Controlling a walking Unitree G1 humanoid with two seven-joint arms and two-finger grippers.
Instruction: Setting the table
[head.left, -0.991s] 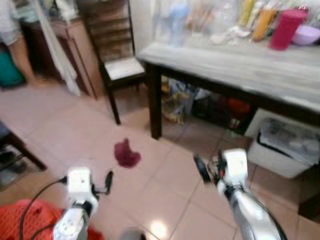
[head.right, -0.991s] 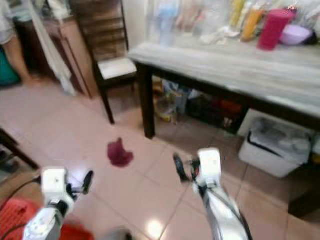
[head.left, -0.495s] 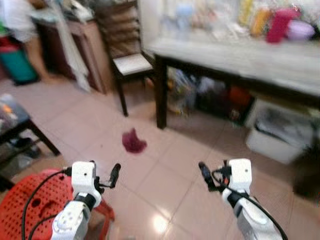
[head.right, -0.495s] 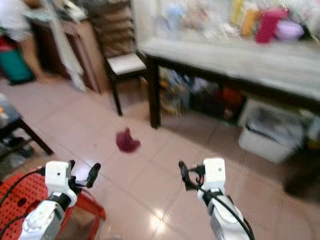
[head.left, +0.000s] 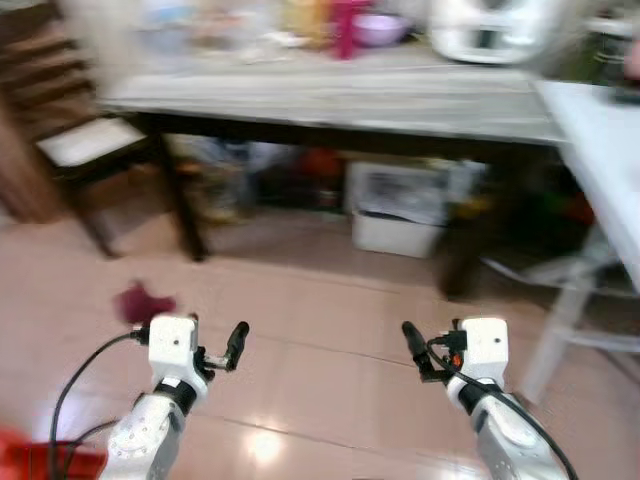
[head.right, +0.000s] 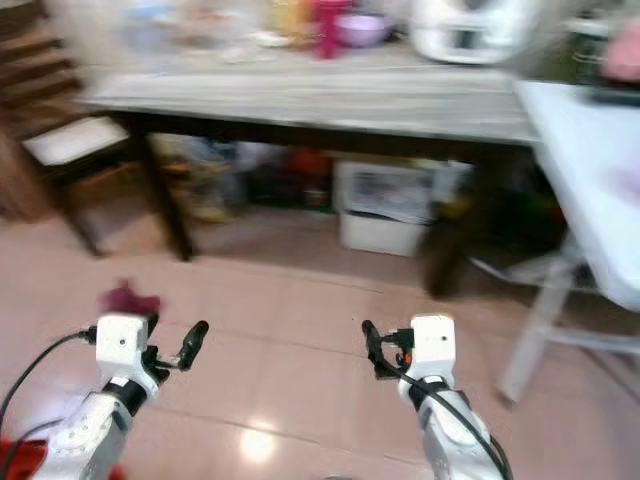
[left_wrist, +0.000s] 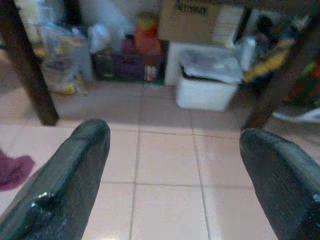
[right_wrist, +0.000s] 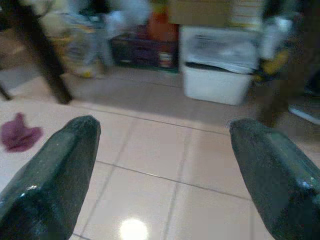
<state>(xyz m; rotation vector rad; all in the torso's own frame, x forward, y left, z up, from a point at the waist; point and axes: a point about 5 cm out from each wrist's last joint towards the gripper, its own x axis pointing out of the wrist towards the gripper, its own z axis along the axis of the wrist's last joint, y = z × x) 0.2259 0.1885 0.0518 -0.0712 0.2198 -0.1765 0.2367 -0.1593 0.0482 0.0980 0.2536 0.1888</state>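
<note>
A grey-topped table (head.left: 330, 100) on dark legs stands ahead, blurred. At its far edge are a pink cup (head.left: 347, 22), a purple bowl (head.left: 375, 28), bottles and a white appliance (head.left: 490, 28). My left gripper (head.left: 238, 342) and right gripper (head.left: 411, 345) are held out at about table-top height over the tiled floor, short of the table. In the wrist views the left gripper (left_wrist: 172, 150) and right gripper (right_wrist: 162, 145) are both open and hold nothing.
Under the table sit a white bin (head.left: 400, 205), bags and boxes. A dark chair (head.left: 85, 150) stands at the left, a white table (head.left: 605, 150) at the right. A maroon cloth (head.left: 143, 300) lies on the floor by my left arm. A red stool's edge (head.left: 20, 455) shows bottom left.
The camera has swung to the right: the table now lies straight ahead, and the chair, cloth and red stool have slid left. Both grippers stay open.
</note>
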